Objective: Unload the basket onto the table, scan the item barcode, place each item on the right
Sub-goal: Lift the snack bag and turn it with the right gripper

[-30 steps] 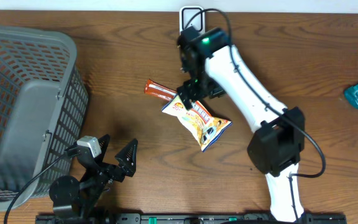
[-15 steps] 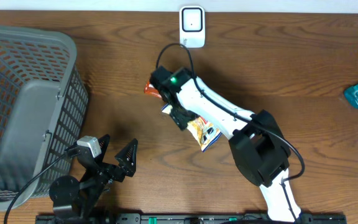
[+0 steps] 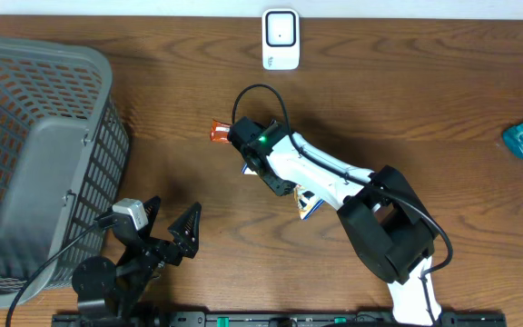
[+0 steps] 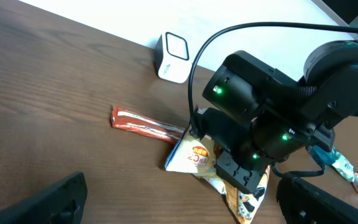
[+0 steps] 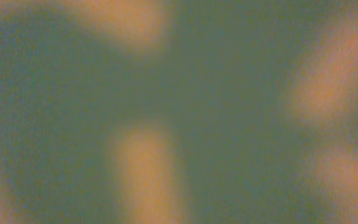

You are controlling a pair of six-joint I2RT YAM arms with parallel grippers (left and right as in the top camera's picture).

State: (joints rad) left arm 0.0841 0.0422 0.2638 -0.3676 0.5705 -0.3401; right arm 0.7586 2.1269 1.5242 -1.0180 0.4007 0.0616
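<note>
Our right claw (image 4: 241,179) is closed, down on the snack bag (image 4: 194,155) mid-table, six o'clock of the scanner (image 3: 281,38) — a pinch we cannot confirm. Our left claw (image 3: 172,218) gapes empty at the bag's eight o'clock.

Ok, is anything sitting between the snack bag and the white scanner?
Nothing visible: only bare table lies between the snack bag and the scanner. The red wrapper sits off to the side.
</note>
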